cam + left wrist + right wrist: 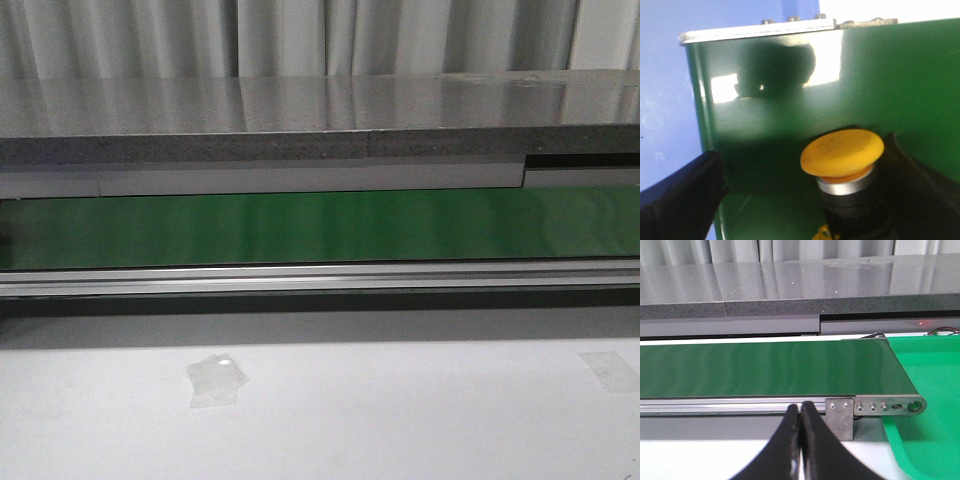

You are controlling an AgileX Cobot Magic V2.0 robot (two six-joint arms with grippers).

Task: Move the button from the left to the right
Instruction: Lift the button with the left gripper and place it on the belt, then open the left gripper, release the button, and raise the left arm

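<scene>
A: Button placement first: where does it sit?

B: On the glossy green conveyor belt (790, 100), near that belt's end; in the left wrist view the small push-button with the round yellow-orange mushroom cap, silver collar and black body (842, 152) shows lower right of centre. The front view shows only bare belt.

A: And the left gripper (805, 200)?

B: Spread wide, 1 black finger (680, 200) at the lower left, the other close against the button's right; nothing clamped yet. I'd centre on the black body below the cap, then close.

A: The right gripper (800, 440)?

B: Fingers pressed together at bottom centre, holding nothing.
</scene>
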